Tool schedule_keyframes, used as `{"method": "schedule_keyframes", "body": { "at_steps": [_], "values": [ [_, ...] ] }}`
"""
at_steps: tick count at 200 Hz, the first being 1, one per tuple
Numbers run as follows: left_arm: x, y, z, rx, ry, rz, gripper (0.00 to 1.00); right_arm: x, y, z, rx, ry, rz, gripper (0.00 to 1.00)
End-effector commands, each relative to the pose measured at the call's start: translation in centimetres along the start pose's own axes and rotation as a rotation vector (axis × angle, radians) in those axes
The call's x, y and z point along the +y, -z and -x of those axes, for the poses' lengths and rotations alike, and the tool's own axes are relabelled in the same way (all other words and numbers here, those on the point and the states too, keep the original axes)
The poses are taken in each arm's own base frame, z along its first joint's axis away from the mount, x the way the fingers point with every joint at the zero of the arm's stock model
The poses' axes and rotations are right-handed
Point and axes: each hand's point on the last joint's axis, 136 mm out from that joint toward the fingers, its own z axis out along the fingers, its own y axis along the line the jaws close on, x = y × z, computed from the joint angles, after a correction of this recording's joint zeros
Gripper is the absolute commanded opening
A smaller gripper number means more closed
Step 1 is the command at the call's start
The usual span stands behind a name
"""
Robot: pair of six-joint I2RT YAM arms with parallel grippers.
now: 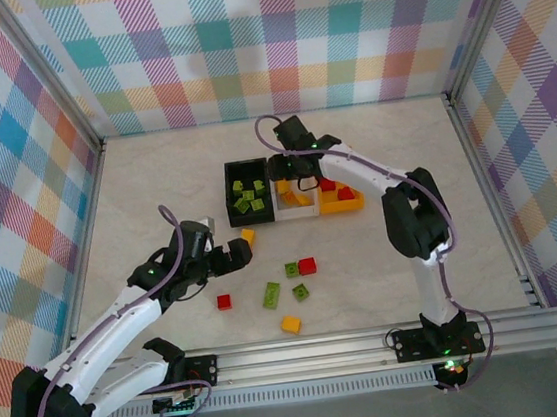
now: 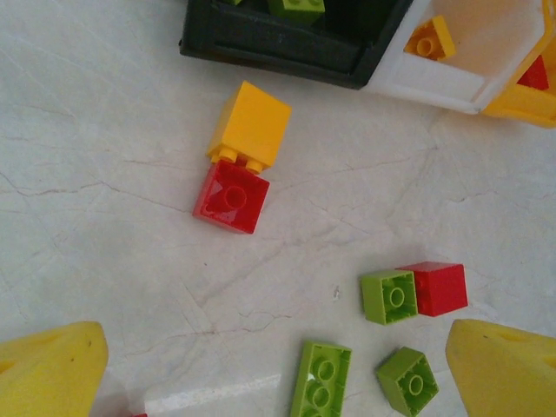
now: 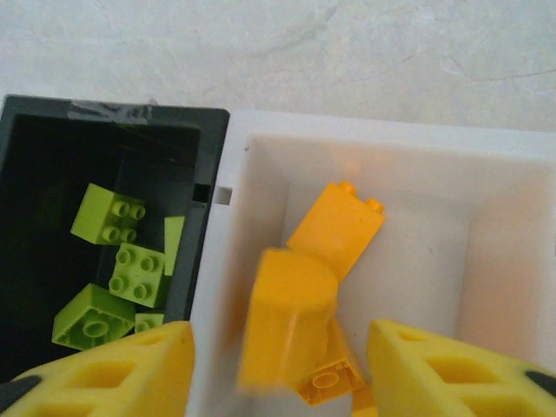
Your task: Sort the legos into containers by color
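Right wrist view puts your right gripper [image 3: 278,340] directly over the white bin [image 3: 365,139]. Its fingers are parted around a blurred yellow-orange brick [image 3: 287,321] that touches neither pad. Under it, more yellow-orange pieces lie in the white bin, one of them a tall block [image 3: 334,230] with studs at its far end.

The black bin [image 3: 113,115], joined to the white bin's left wall, holds lime green bricks [image 3: 109,215], small and studded. On the white bin's other side, the orange-yellow bin [image 1: 351,205] holds red bricks [image 1: 327,185].

Nearer you than the white bin, loose bricks [image 1: 299,266] in red, green and yellow sit scattered on the table [image 1: 401,139]. Your left gripper [image 2: 274,347] hovers over them with its fingers spread wide.
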Motion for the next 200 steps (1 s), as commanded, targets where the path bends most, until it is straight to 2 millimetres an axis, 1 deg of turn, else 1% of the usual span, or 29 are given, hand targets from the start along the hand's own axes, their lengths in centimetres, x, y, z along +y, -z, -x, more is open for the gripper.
{"method": "schedule_keyframes", "body": {
  "at_steps": [1, 12, 31, 51, 59, 80, 96, 112, 127, 145, 172, 185, 200],
  "values": [
    [-0.9, 0.2, -0.6, 0.049, -0.033, -0.028, 1.00, 0.3, 1.8, 1.5, -0.029, 0.012, 0.011, 0.62],
    [-1.2, 0.1, -0.7, 0.067, -0.044, -0.036, 1.00, 0.5, 2.6, 1.7, -0.040, 0.011, 0.023, 0.63],
    [-2.3, 0.1, -1.6, 0.107, -0.091, -0.052, 1.00, 0.5, 4.0, 1.3, -0.060, 0.006, 0.042, 0.64],
    [-3.8, -0.2, -3.5, 0.165, -0.162, -0.057, 1.00, 0.1, 5.1, -0.4, -0.056, -0.011, 0.058, 0.65],
    [-4.3, -0.4, -4.6, 0.196, -0.195, -0.054, 1.00, -0.3, 5.3, -1.4, -0.049, -0.022, 0.059, 0.65],
    [-5.6, -1.3, -8.5, 0.294, -0.306, -0.034, 1.00, -1.3, 5.9, -3.7, -0.039, -0.042, 0.057, 0.65],
    [-6.5, -1.9, -11.2, 0.340, -0.390, -0.004, 0.97, -2.0, 6.3, -5.1, -0.033, -0.049, 0.051, 0.66],
    [-7.5, -2.4, -13.7, 0.377, -0.467, 0.015, 0.93, -2.7, 6.4, -6.1, -0.028, -0.051, 0.035, 0.66],
    [-8.4, -2.7, -15.8, 0.400, -0.536, 0.033, 0.90, -3.3, 6.6, -6.6, -0.029, -0.051, 0.023, 0.66],
    [-8.7, -3.3, -17.7, 0.428, -0.601, 0.070, 0.86, -3.6, 6.8, -6.9, -0.030, -0.054, 0.019, 0.66],
    [-8.5, -4.2, -19.6, 0.459, -0.666, 0.126, 0.76, -4.1, 7.4, -6.8, -0.048, -0.067, 0.025, 0.66],
    [-8.3, -4.5, -20.0, 0.463, -0.691, 0.157, 0.71, -4.4, 7.7, -6.7, -0.054, -0.072, 0.028, 0.67],
    [-7.9, -4.8, -19.8, 0.454, -0.702, 0.184, 0.66, -4.6, 7.9, -6.6, -0.061, -0.082, 0.032, 0.67]
  ]
}}
